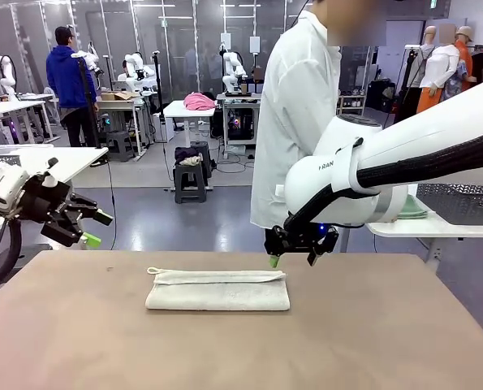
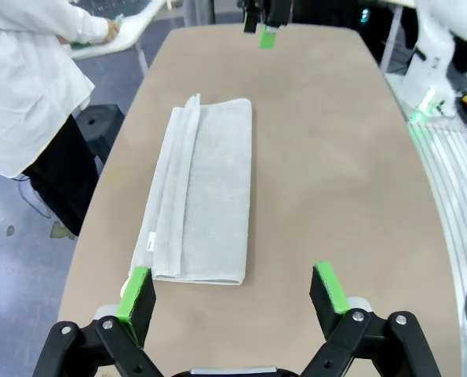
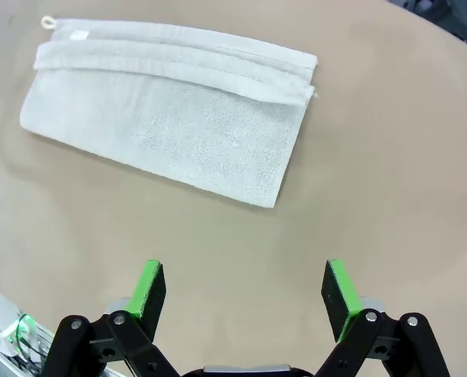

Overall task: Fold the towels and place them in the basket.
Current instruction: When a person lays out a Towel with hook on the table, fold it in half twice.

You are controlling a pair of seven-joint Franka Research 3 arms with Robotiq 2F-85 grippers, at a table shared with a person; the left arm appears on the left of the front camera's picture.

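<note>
An off-white towel (image 1: 217, 290) lies folded into a long strip in the middle of the brown table (image 1: 371, 341), its little loop at the far left corner. My left gripper (image 1: 97, 229) hangs open above the table's left edge; in its wrist view the open jaws (image 2: 233, 290) stand just short of the towel's (image 2: 206, 188) near end. My right gripper (image 1: 294, 260) is open and empty just off the towel's far right corner, well above the table. Its wrist view has the towel (image 3: 166, 129) ahead of the open fingers (image 3: 243, 290). A mint green towel (image 1: 411, 207) lies on the side table.
A person in a white lab coat (image 1: 294, 114) stands at the far edge, turned toward a white side table (image 1: 436, 229) at the right. A dark mesh-sided container (image 1: 462, 203) sits on it; I cannot tell whether it is the basket. Bare tabletop surrounds the towel.
</note>
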